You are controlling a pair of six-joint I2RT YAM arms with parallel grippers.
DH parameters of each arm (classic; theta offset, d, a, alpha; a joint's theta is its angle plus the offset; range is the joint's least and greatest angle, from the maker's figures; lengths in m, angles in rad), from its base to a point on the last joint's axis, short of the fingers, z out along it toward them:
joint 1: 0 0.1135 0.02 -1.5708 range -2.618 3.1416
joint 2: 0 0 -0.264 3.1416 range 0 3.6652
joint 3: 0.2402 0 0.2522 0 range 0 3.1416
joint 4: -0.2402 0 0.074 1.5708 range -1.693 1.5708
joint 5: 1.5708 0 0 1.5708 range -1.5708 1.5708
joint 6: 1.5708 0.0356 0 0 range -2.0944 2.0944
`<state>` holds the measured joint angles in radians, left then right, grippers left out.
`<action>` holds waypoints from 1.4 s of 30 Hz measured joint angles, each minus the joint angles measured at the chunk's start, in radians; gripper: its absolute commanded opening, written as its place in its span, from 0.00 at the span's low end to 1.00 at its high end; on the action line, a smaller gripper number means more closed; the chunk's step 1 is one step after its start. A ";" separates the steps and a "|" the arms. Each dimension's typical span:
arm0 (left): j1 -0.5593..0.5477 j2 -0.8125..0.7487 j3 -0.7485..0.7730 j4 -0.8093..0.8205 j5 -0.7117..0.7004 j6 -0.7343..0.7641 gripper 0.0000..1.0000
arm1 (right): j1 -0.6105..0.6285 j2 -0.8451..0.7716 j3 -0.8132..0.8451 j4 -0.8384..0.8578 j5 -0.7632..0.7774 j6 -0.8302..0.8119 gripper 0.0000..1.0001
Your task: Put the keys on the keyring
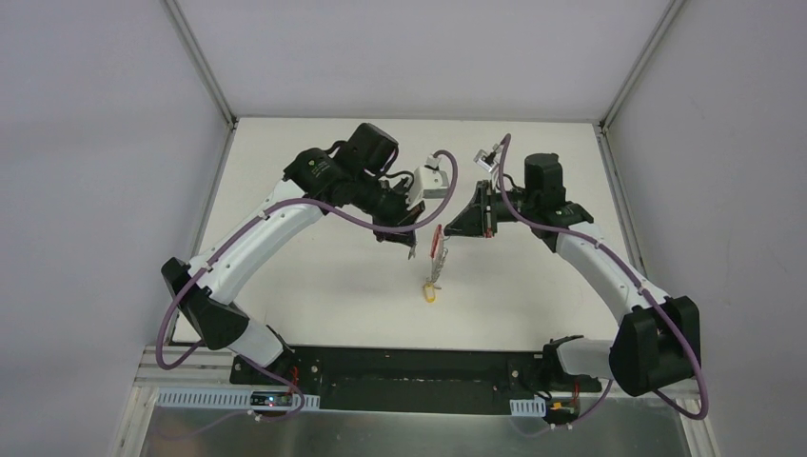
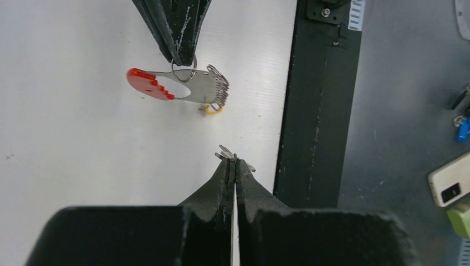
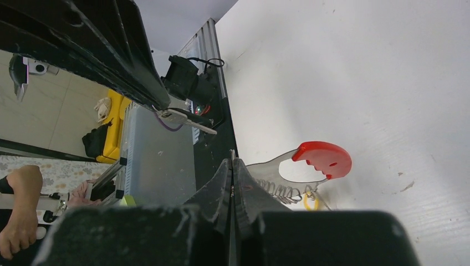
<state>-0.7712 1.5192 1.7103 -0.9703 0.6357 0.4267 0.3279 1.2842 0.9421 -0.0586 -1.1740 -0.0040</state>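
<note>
The keyring (image 2: pixel 208 91), silver rings in a row with one yellow head, joined to a curved red-and-grey strap (image 2: pixel 149 84), hangs just above the white table. My right gripper (image 3: pixel 232 159) is shut on a thin silver ring (image 2: pixel 184 69) at the top of this bunch; it also shows in the left wrist view (image 2: pixel 180 55). From the top the bunch (image 1: pixel 435 267) dangles below that gripper (image 1: pixel 445 234). My left gripper (image 2: pixel 233 158) is shut on a few flat silver keys (image 2: pixel 226 151), a little apart from the bunch. The keyring is in view.
The black base rail (image 2: pixel 318 111) runs along the table's near edge. Beyond it, lower down, lie a white phone-like box (image 2: pixel 450 185) and a blue item (image 2: pixel 463 130). A flat grey surface lies beside the rail. The white table (image 1: pixel 314 305) spreads around both arms.
</note>
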 measured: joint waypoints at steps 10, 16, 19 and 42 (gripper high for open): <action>0.001 -0.002 -0.055 0.064 0.030 -0.310 0.00 | 0.057 -0.013 0.006 0.055 0.032 -0.034 0.00; 0.048 0.004 -0.113 0.177 0.053 -0.544 0.00 | 0.058 -0.062 0.005 0.074 0.061 -0.056 0.00; 0.090 0.029 -0.116 0.225 0.082 -0.630 0.00 | 0.058 -0.080 0.003 0.079 0.067 -0.066 0.00; 0.151 0.115 -0.140 0.390 0.227 -0.802 0.00 | 0.057 -0.083 -0.007 -0.026 0.181 -0.191 0.00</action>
<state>-0.6201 1.6341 1.5703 -0.5804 0.8623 -0.3752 0.3851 1.2015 0.9348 -0.0849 -0.9928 -0.1951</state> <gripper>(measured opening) 0.008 0.006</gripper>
